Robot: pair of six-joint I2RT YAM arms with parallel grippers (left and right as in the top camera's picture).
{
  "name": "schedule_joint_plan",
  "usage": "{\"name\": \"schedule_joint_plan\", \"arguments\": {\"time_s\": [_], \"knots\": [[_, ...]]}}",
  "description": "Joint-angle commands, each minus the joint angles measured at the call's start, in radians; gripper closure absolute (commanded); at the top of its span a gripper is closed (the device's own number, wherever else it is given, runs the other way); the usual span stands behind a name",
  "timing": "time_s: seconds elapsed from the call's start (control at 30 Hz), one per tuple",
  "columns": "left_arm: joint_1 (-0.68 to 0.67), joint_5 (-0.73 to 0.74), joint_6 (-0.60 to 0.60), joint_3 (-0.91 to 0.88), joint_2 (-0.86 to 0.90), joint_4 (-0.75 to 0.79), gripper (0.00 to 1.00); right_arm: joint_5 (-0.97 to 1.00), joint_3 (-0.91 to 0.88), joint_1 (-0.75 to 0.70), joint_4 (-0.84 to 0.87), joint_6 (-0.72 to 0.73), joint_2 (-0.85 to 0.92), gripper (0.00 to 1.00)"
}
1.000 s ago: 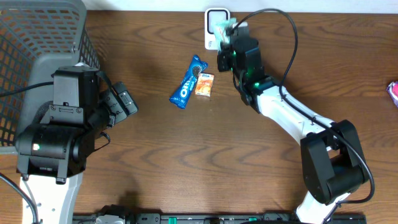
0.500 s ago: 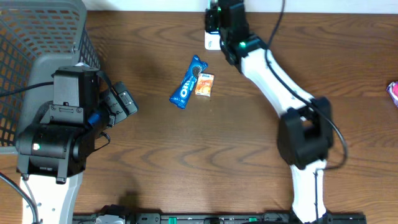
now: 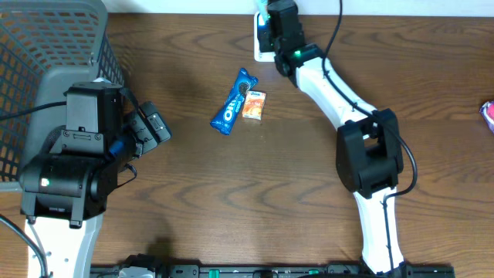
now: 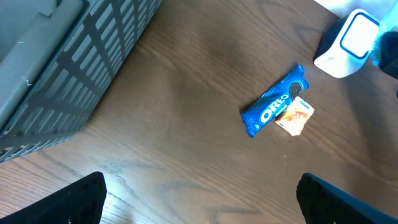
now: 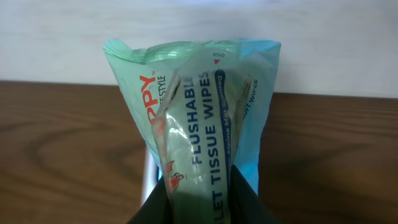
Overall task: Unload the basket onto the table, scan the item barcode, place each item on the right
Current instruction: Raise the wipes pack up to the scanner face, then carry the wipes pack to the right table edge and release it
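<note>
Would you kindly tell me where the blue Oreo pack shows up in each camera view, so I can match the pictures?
Overhead: the Oreo pack lies slanted on the table, upper centre.
Left wrist: right of centre, in the upper half.
Right wrist: not in it; a wipes pack fills the view.
Shared landmark: the small orange packet right beside it, seen in the overhead and left wrist views.
</note>
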Motion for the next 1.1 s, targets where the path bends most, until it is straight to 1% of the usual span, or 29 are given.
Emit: {"name": "schedule_joint_plan", "arguments": {"time_s": [0.0, 0.17, 0.47, 0.6, 0.67, 0.77, 0.8, 0.83, 0.87, 0.9, 0.93, 0.97, 1.0, 1.07], "knots": [[0.005, -0.012, 0.002, 0.007, 0.002, -0.002, 0.02, 0.043, 0.036, -0.053, -0.003, 0.007, -0.028, 0.96], [0.005, -0.012, 0.002, 0.007, 0.002, -0.002, 0.02, 0.052, 0.036, -0.140, -0.094, 0.007, -0.047, 0.97], [0.005, -0.012, 0.002, 0.007, 0.002, -0.002, 0.02, 0.348, 0.036, -0.377, -0.410, 0.006, -0.097, 0.96], [0.005, -0.012, 0.002, 0.007, 0.002, -0.002, 0.02, 0.406, 0.036, -0.488, -0.533, -0.001, -0.097, 0.98], [0.005, -0.012, 0.002, 0.007, 0.002, -0.002, 0.02, 0.405, 0.036, -0.541, -0.571, -0.001, -0.094, 0.96], [0.005, -0.012, 0.002, 0.007, 0.002, -0.002, 0.02, 0.404, 0.036, -0.612, -0.612, -0.001, -0.094, 0.81], [0.005, -0.012, 0.002, 0.007, 0.002, -0.002, 0.02, 0.401, 0.036, -0.633, -0.622, -0.001, -0.094, 0.67], [0.005, -0.012, 0.002, 0.007, 0.002, -0.002, 0.02, 0.398, 0.036, -0.650, -0.628, -0.001, -0.094, 0.47], [0.005, -0.012, 0.002, 0.007, 0.002, -0.002, 0.02, 0.390, 0.036, -0.666, -0.634, -0.001, -0.094, 0.34], [0.005, -0.012, 0.002, 0.007, 0.002, -0.002, 0.02, 0.374, 0.036, -0.685, -0.639, -0.002, -0.094, 0.25], [0.005, -0.012, 0.003, 0.007, 0.002, -0.002, 0.02, 0.355, 0.036, -0.702, -0.646, -0.002, -0.094, 0.18], [0.005, -0.012, 0.002, 0.007, 0.002, -0.002, 0.02, 0.337, 0.036, -0.716, -0.650, -0.001, -0.094, 0.15], [0.005, -0.012, 0.002, 0.007, 0.002, -0.002, 0.02, 0.308, 0.036, -0.732, -0.657, -0.001, -0.094, 0.13], [0.005, -0.012, 0.002, 0.007, 0.002, -0.002, 0.02, 0.224, 0.035, -0.760, -0.665, -0.001, -0.093, 0.12]]}}
